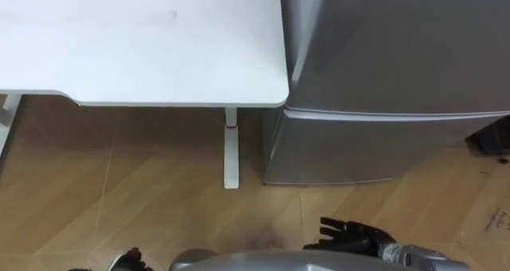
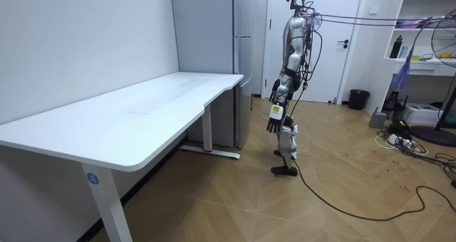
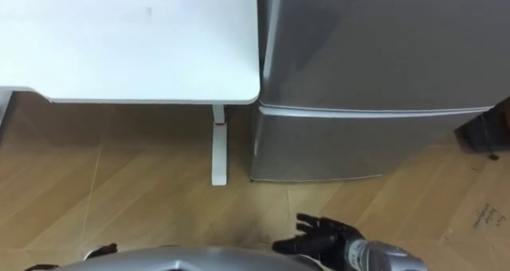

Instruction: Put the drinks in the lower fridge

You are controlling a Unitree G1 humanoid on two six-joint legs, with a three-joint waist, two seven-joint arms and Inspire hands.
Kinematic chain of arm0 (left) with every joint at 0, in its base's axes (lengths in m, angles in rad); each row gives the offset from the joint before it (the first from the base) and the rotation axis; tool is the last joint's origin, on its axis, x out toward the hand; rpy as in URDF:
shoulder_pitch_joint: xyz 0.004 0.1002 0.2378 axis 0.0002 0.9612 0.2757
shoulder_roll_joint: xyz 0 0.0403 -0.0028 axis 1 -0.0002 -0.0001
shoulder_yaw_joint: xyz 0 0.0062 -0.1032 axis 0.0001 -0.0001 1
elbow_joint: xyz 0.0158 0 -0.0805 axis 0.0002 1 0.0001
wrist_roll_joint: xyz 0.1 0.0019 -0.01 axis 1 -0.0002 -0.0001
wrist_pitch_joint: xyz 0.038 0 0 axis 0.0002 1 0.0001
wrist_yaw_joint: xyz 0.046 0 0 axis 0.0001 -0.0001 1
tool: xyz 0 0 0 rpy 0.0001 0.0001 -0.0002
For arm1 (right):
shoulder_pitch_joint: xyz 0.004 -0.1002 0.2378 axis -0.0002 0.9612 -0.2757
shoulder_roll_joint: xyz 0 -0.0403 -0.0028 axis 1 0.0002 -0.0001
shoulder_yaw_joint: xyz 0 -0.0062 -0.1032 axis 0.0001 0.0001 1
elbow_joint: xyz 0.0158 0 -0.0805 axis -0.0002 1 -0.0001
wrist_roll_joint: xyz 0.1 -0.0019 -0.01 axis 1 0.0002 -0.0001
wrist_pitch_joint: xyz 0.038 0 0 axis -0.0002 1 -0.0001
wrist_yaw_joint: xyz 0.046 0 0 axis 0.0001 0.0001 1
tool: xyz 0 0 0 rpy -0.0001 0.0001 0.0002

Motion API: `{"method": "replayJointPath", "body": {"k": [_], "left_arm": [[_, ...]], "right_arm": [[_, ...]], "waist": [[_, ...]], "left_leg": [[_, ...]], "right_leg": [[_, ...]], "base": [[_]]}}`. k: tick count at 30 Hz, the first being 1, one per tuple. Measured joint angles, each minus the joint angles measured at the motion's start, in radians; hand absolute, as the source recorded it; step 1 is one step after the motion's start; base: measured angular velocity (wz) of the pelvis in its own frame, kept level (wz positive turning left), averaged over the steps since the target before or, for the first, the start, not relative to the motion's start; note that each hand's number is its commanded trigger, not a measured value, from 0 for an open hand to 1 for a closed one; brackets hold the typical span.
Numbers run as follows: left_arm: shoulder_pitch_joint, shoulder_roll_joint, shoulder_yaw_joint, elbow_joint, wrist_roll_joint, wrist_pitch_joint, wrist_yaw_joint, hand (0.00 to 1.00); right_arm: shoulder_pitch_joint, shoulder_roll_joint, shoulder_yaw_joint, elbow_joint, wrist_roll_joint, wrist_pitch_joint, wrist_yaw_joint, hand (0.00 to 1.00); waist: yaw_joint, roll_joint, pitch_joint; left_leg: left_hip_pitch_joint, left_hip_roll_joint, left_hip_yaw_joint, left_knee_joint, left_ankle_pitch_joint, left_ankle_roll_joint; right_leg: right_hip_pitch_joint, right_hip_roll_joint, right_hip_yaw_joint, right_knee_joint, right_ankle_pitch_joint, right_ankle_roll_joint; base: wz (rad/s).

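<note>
Right hand [image 1: 351, 236] spread and empty, low before closed fridge [image 1: 398, 60], left hand [image 2: 276, 119] hanging loose-fingered, table [image 1: 159, 56] corner just beside fridge

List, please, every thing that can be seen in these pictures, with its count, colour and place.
table: one, white, to the left of the fridge.
fridge: one, silver, both doors closed, in front of the robot.
floor: one, brown wood, under everything.
door: one, white, closed, beyond the robot in the room view.
bin: one, black, on the floor near that door.
fan: one, grey, at the room view's right edge.
left hand: open, hanging at the robot's side, holding nothing.
right hand: open, low, holding nothing.
</note>
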Motion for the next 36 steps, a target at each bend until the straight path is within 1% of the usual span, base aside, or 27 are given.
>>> {"method": "replayJointPath", "body": {"k": [1, 3, 8, 11, 12, 14, 16, 17, 19, 20, 21, 22, 23, 24, 26, 28, 30, 32, 34, 36], "left_arm": [[0.001, 0.0, 0.01, 0.0, 0.001, -0.001, -0.002, 0.0], [0.004, 0.0, 0.02, 0.0, 0.001, -0.001, -0.007, 0.0], [0.016, 0.005, 0.033, 0.0, 0.014, 0.001, -0.019, 0.0], [0.018, 0.005, 0.042, 0.001, 0.04, 0.003, -0.02, 0.0], [0.019, 0.004, 0.058, 0.001, 0.045, 0.005, -0.024, 0.0], [0.024, 0.003, 0.091, 0.001, 0.077, 0.006, -0.036, 0.0], [0.023, 0.003, 0.13, 0.001, 0.089, 0.009, -0.045, 0.0], [0.023, 0.003, 0.136, 0.001, 0.089, 0.01, -0.045, 0.0], [0.025, 0.003, 0.149, 0.001, 0.088, 0.009, -0.045, 0.0], [0.027, 0.003, 0.149, 0.001, 0.087, 0.009, -0.046, 0.0], [0.034, 0.002, 0.148, 0.001, 0.087, 0.007, -0.046, 0.0], [0.039, 0.003, 0.149, 0.001, 0.087, 0.007, -0.046, 0.0], [0.04, 0.004, 0.149, 0.001, 0.087, 0.007, -0.046, 0.0], [0.041, 0.005, 0.15, 0.001, 0.087, 0.005, -0.046, 0.0], [0.04, 0.008, 0.15, 0.0, 0.086, -0.001, -0.048, 0.0], [0.04, 0.009, 0.15, 0.0, 0.087, -0.012, -0.06, 0.0], [0.042, 0.009, 0.15, 0.0, 0.087, -0.013, -0.068, 0.0], [0.041, 0.01, 0.15, 0.0, 0.087, -0.015, -0.075, 0.0], [0.038, 0.01, 0.149, -0.001, 0.087, -0.02, -0.085, 0.0], [0.037, 0.009, 0.149, -0.001, 0.087, -0.022, -0.085, 0.0]], "right_arm": [[0.0, 0.011, -0.023, 0.011, -0.017, -0.006, -0.009, 0.0], [-0.001, 0.021, -0.04, 0.026, -0.039, -0.021, -0.031, 0.0], [-0.021, 0.032, -0.07, 0.076, -0.096, -0.042, -0.12, 0.0], [-0.021, 0.037, -0.109, 0.107, -0.097, -0.046, -0.18, 0.0], [-0.021, 0.039, -0.132, 0.118, -0.105, -0.051, -0.204, 0.0], [-0.018, 0.042, -0.178, 0.134, -0.156, -0.057, -0.234, 0.0], [-0.018, 0.038, -0.215, 0.146, -0.218, -0.07, -0.293, 0.0], [-0.018, 0.037, -0.222, 0.149, -0.237, -0.072, -0.311, 0.0], [-0.018, 0.026, -0.225, 0.182, -0.349, -0.073, -0.387, 0.0], [-0.016, 0.022, -0.225, 0.195, -0.381, -0.071, -0.405, 0.0], [-0.009, 0.014, -0.225, 0.22, -0.434, -0.068, -0.439, 0.0], [-0.001, 0.01, -0.225, 0.227, -0.468, -0.062, -0.461, 0.0], [0.006, 0.009, -0.225, 0.23, -0.487, -0.06, -0.471, 0.0], [0.017, 0.007, -0.225, 0.237, -0.507, -0.053, -0.476, 0.0], [0.021, 0.007, -0.225, 0.256, -0.518, -0.046, -0.473, 0.0], [0.018, 0.007, -0.253, 0.278, -0.516, -0.041, -0.47, 0.0], [0.012, 0.009, -0.257, 0.298, -0.507, -0.04, -0.465, 0.0], [0.007, 0.011, -0.261, 0.304, -0.487, -0.028, -0.45, 0.0], [0.002, 0.012, -0.26, 0.304, -0.46, -0.019, -0.428, 0.0], [-0.001, 0.016, -0.26, 0.304, -0.448, -0.019, -0.414, 0.0]], "waist": [[-0.003, 0.0, 0.0002], [-0.005, 0.001, 0.0005], [-0.023, 0.003, 0.0016], [-0.027, 0.005, 0.0018], [-0.027, 0.008, 0.0019], [-0.031, 0.012, 0.002], [-0.031, 0.02, 0.0018], [-0.031, 0.023, 0.0021], [-0.036, 0.032, 0.0019], [-0.038, 0.034, 0.0022], [-0.046, 0.031, 0.0043], [-0.051, 0.034, 0.0051], [-0.052, 0.033, 0.0053], [-0.052, 0.029, 0.0029], [-0.059, 0.026, 0.002], [-0.067, 0.022, 0.0024], [-0.068, 0.015, 0.003], [-0.071, 0.01, 0.0056], [-0.072, 0.001, 0.005], [-0.074, 0.001, 0.0032]], "left_leg": [[0.001, 0.0, 0.0, 0.0, 0.0, 0.0], [0.006, 0.0, 0.005, -0.001, 0.0, 0.0], [0.012, -0.001, 0.003, -0.002, 0.0, 0.0], [0.013, -0.002, -0.006, -0.002, 0.0, 0.0], [0.015, -0.002, -0.007, -0.002, 0.0, 0.0], [0.015, -0.002, -0.01, -0.002, 0.0, 0.0], [0.017, -0.002, -0.008, -0.004, 0.0, 0.0], [0.017, -0.003, -0.009, -0.004, 0.0, 0.0], [0.02, -0.006, -0.013, -0.004, 0.0, 0.0], [0.023, -0.007, -0.017, -0.005, 0.0, 0.0], [0.033, -0.01, -0.021, -0.009, 0.0, 0.0], [0.04, -0.013, -0.022, -0.011, 0.0, 0.0], [0.043, -0.015, -0.021, -0.012, 0.0, 0.0], [0.047, -0.016, -0.019, -0.016, 0.0, 0.0], [0.051, -0.016, -0.02, -0.018, 0.0, 0.0], [0.055, -0.016, -0.021, -0.018, 0.0, 0.0], [0.067, -0.016, -0.021, -0.02, 0.0, 0.0], [0.078, -0.016, -0.019, -0.022, 0.0, 0.0], [0.081, -0.017, -0.014, -0.023, 0.0, 0.0], [0.08, -0.017, -0.014, -0.023, 0.0, 0.0]], "right_leg": [[-0.001, 0.0, 0.0, 0.0, 0.0, 0.0], [0.001, 0.0, 0.004, 0.0, -0.002, 0.0], [0.007, 0.0, 0.007, 0.0, -0.004, 0.001], [0.011, 0.0, 0.005, 0.0, -0.005, 0.001], [0.014, 0.0, 0.004, 0.0, -0.007, 0.001], [0.015, 0.0, 0.003, 0.0, -0.009, 0.001], [0.016, 0.0, 0.004, 0.001, -0.012, 0.001], [0.016, 0.0, 0.003, 0.001, -0.012, 0.001], [0.02, -0.003, -0.003, 0.001, -0.017, 0.003], [0.022, -0.005, -0.006, 0.002, -0.018, 0.004], [0.028, -0.008, -0.01, 0.005, -0.023, 0.006], [0.034, -0.011, -0.011, 0.006, -0.029, 0.008], [0.035, -0.013, -0.01, 0.009, -0.032, 0.008], [0.035, -0.014, -0.006, 0.015, -0.038, 0.009], [0.035, -0.014, -0.003, 0.02, -0.042, 0.01], [0.039, -0.014, -0.001, 0.02, -0.042, 0.009], [0.045, -0.014, 0.001, 0.02, -0.042, 0.009], [0.054, -0.015, 0.003, 0.018, -0.046, 0.009], [0.057, -0.016, 0.004, 0.019, -0.05, 0.01], [0.057, -0.016, 0.004, 0.02, -0.05, 0.01]], "base": [[0.0], [-0.05], [-0.01], [0.03], [0.07], [0.04], [0.0], [0.05], [0.1], [0.13], [0.1], [0.06], [0.0], [-0.06], [-0.05], [0.0], [-0.05], [-0.02], [0.0], [0.0]]}}
